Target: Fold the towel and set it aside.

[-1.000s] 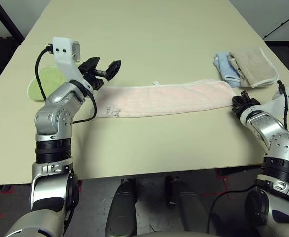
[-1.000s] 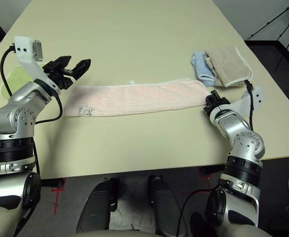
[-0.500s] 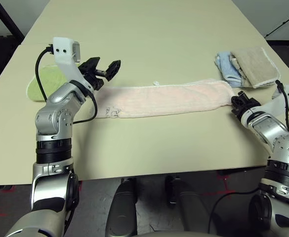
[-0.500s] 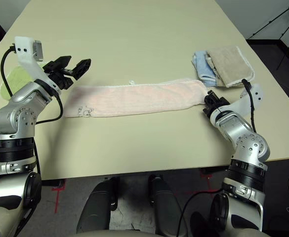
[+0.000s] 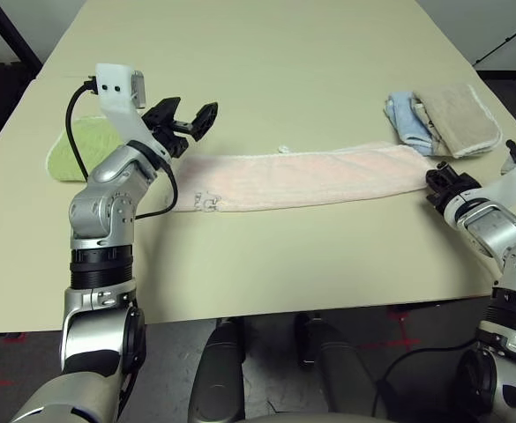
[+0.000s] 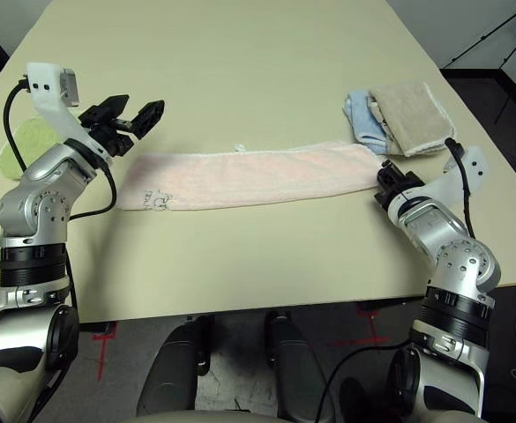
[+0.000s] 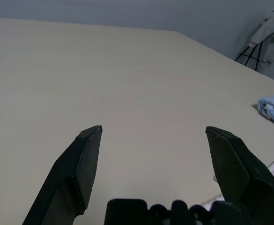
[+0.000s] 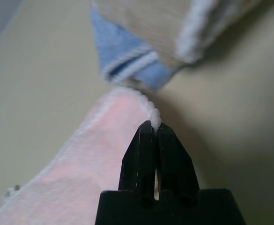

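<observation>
Pink towel point(image 5: 302, 179) lies on the counter point(image 5: 266, 264) in front of you as a long, narrow strip, its long axis running left to right, roughly along the near edge. Your right jaws point(image 6: 393, 181) are closed on its right end, pinching the white stitched edging; that arm is clearly the nearer, already in contact. Folded blue cloth point(image 6: 363, 123) and beige cloth point(image 6: 412, 117) sit just beyond that grip. Your left jaws point(image 5: 185, 125) stand wide open and empty, above the counter by the strip's left end, near the end with the dark logo point(image 5: 206, 202). From the right jaws, the whole strip stretches off to your left. The next fold likely turns on that line: carry the held end leftward along the long axis, over toward the logo end. Judgement only: a low carry might bunch the strip.
</observation>
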Action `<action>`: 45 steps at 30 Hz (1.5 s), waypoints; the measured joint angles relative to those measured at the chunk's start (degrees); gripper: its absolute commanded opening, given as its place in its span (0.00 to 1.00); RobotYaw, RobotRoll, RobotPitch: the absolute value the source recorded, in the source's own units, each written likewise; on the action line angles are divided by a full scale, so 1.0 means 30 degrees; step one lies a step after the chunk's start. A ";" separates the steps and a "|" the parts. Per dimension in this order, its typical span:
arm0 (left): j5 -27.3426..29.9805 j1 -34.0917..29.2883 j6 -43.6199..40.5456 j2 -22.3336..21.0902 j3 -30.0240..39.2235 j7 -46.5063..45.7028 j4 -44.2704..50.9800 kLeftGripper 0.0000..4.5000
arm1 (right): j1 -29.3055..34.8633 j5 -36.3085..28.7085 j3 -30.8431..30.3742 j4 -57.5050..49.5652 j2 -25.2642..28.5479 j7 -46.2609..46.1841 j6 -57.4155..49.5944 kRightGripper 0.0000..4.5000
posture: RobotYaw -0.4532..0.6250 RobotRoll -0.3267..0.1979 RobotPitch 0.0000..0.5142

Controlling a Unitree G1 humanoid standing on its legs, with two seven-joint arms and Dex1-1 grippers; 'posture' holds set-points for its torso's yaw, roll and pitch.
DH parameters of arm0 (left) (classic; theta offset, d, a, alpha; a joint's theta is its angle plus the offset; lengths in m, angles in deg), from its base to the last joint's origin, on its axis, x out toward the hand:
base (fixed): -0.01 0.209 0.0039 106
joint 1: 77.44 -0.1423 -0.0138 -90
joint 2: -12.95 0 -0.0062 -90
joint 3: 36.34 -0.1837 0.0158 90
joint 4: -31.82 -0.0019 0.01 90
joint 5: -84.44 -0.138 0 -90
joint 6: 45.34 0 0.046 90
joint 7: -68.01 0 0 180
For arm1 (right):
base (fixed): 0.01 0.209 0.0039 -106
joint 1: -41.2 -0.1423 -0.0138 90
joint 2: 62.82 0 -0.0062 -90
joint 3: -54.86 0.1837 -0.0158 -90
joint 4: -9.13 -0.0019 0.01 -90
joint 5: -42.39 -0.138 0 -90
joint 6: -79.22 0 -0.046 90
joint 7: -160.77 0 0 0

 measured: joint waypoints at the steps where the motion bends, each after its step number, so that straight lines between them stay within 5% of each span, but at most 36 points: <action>1: 0.0000 0.0001 0.0005 0.0000 0.0000 0.0011 0.0001 1.00 | -0.0200 -0.0080 -0.0199 -0.0257 -0.0106 0.0186 0.0000 0.00 | 0.52 0.62 0.35; 18: -0.0020 0.0006 0.0305 0.0035 0.0051 -0.0110 -0.0003 1.00 | -0.2192 -0.2373 -0.2421 -0.2049 -0.1377 0.1384 -0.1311 0.00 | 0.55 0.62 0.33; 45: -0.0018 0.0002 0.0420 0.0058 0.0202 -0.0523 0.0005 1.00 | -0.0507 -0.4108 -0.5176 -0.3441 -0.2918 0.1376 -0.2856 0.00 | 0.58 0.62 0.33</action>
